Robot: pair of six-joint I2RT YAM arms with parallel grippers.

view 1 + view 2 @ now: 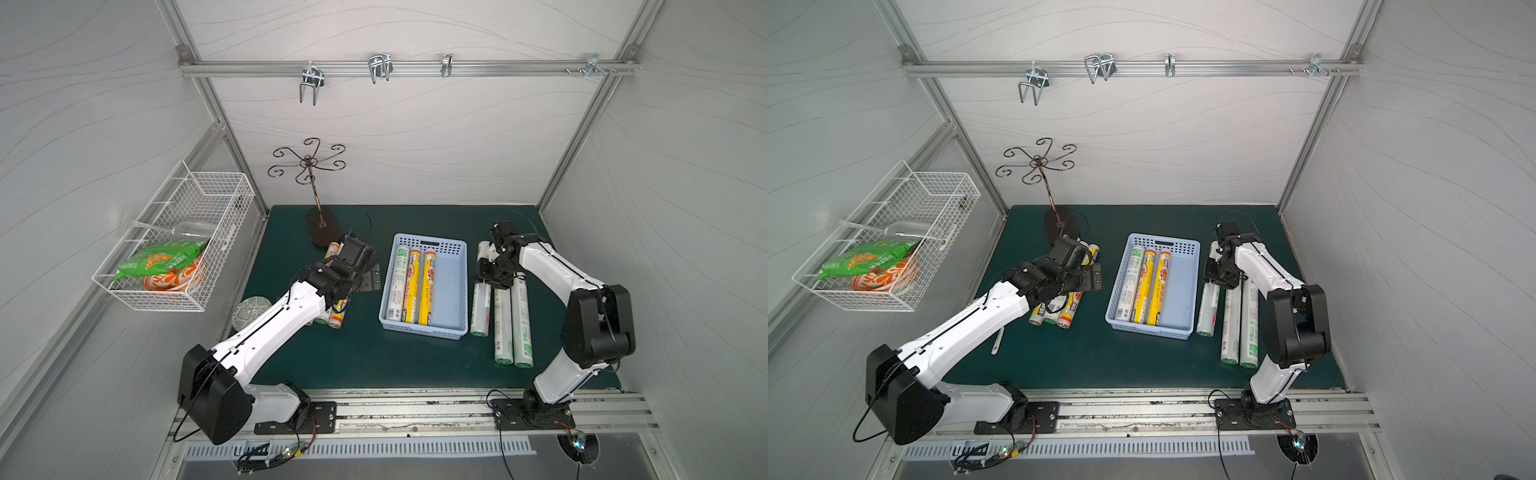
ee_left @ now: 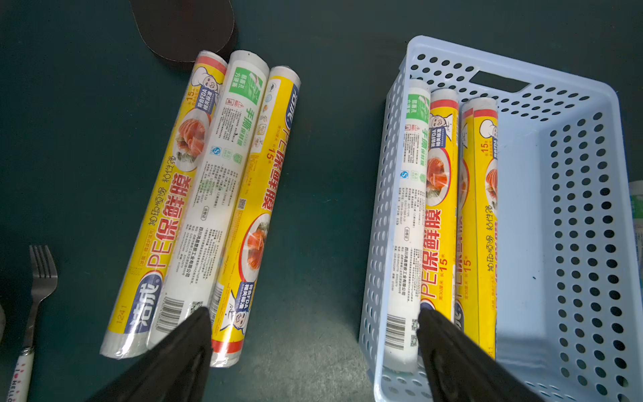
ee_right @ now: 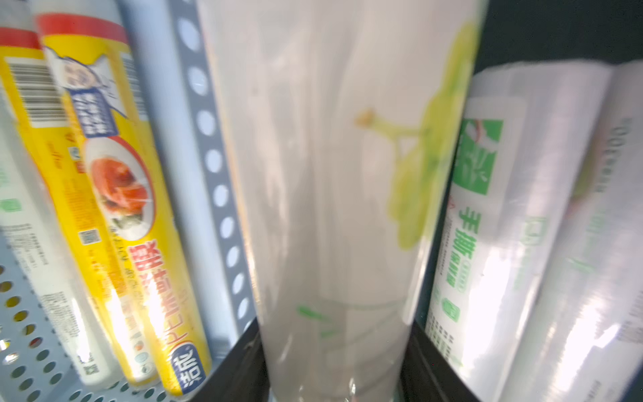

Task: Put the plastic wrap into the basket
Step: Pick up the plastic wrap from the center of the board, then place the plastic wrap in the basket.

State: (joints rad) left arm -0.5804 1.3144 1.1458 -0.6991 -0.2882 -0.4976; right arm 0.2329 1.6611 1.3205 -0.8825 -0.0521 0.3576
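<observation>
The light-blue basket [image 1: 451, 291] [image 1: 1181, 286] sits mid-mat and holds three rolls of plastic wrap [image 1: 411, 286], one white and two yellow. Just right of its wall, my right gripper [image 1: 490, 279] [image 3: 334, 334] is shut on a white roll with green print [image 1: 481, 309] [image 3: 330, 174]; it is off the mat. Two more white rolls [image 1: 513, 328] lie beside it. Left of the basket lie three rolls [image 2: 198, 209] [image 1: 1059, 311], two yellow and one white. My left gripper [image 1: 371, 279] [image 2: 313, 322] hovers open over the bare mat between that pile and the basket [image 2: 574, 209].
A dark metal stand [image 1: 316, 195] with curled hooks rises at the back left, its base [image 2: 184, 28] near the left pile. A fork [image 2: 38, 285] and a round patterned disc [image 1: 251, 311] lie left of that pile. A white wire basket [image 1: 174, 245] hangs on the left wall.
</observation>
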